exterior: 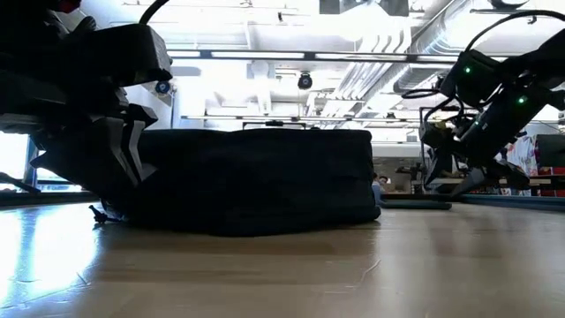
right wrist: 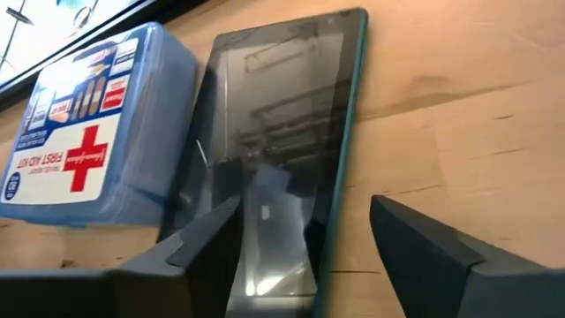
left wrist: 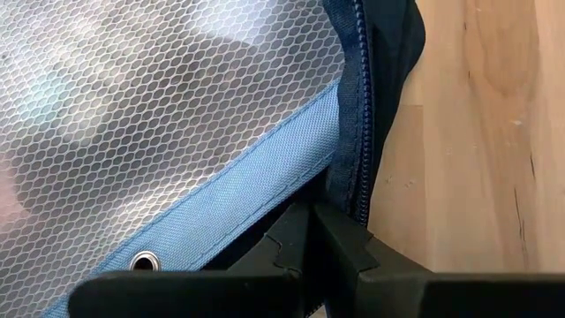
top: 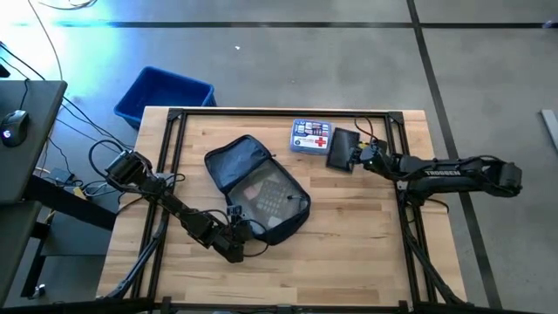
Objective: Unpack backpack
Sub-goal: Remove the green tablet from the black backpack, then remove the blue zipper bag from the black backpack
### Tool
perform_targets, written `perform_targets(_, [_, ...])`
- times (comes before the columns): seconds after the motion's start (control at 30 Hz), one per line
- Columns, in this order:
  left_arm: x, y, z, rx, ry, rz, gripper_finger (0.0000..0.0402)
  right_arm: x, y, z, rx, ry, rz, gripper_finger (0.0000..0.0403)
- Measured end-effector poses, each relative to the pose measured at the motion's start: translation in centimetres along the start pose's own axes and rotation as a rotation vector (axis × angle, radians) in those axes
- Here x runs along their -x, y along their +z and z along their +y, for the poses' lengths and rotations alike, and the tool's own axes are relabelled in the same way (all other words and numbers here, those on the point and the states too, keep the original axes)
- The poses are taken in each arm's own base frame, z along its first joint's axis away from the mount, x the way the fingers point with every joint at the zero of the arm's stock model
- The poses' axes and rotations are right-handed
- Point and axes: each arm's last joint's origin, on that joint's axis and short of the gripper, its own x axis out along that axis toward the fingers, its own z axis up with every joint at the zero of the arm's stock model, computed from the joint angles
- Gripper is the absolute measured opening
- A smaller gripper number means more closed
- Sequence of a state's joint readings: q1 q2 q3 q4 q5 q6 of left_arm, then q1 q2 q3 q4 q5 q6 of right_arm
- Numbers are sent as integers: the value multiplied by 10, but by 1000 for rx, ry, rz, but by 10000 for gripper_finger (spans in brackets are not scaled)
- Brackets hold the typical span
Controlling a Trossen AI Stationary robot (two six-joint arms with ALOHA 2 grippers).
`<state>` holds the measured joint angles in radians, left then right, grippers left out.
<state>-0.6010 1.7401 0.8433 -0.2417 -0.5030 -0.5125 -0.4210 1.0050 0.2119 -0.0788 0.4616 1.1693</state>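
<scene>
The dark backpack (top: 257, 187) lies mid-table, unzipped, its flap thrown back toward the far left and its mesh pocket (left wrist: 159, 115) showing. My left gripper (top: 234, 247) is at the backpack's near left rim, shut on it. A black tablet (right wrist: 282, 132) lies on the table beside a blue first aid kit (right wrist: 84, 150) at the far right. My right gripper (right wrist: 305, 221) is open at the tablet's end. One finger (right wrist: 424, 243) stands clear of the tablet's teal edge. The other finger (right wrist: 199, 243) shows in front of the screen. My left gripper pinches the backpack's opening rim by the zipper (left wrist: 351, 190), next to the blue-trimmed mesh pocket, between its two shut fingers (left wrist: 340, 243). The fingers slant down from the table's near left side. The backpack's body rests on the table. Whether my right gripper touches the tablet, I cannot tell.
A blue plastic bin (top: 164, 94) stands on the floor beyond the table's far left corner. Bare wood lies along the near edge (top: 349, 270) and to the right of the backpack. A black frame rail (top: 288, 112) runs along the table's far edge.
</scene>
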Motion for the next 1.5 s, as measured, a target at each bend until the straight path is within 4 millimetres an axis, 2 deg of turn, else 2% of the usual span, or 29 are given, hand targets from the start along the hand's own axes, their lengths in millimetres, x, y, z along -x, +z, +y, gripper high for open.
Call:
perform_targets(0.17, [0,0,0,0,0,0,0,3,3,4,30,28,-52,234])
perform_targets(0.3, [0,0,0,0,0,0,0,15,9,26,200,152,-78,229])
perform_targets(0.4, [0,0,0,-8,1,0,0,27,1,45,361,298,19,227])
perform_targets(0.5, [0,0,0,-8,1,0,0,35,-15,55,446,389,129,226])
perform_targets(0.63, [0,0,0,-8,1,0,0,29,-35,49,494,312,220,226])
perform_targets(0.83, [0,0,0,-9,1,0,0,12,-52,45,530,247,353,226])
perform_targets(1.07, [0,0,0,-11,3,-2,0,0,-49,35,527,40,162,226])
perform_targets(1.2, [1,-1,-3,-29,-4,-8,0,5,-44,39,511,35,109,226])
perform_targets(1.33, [3,0,-8,-59,-55,-22,0,25,-44,61,537,180,96,226])
perform_targets(1.5, [4,6,-11,-76,-84,-74,0,65,-65,111,744,730,146,226])
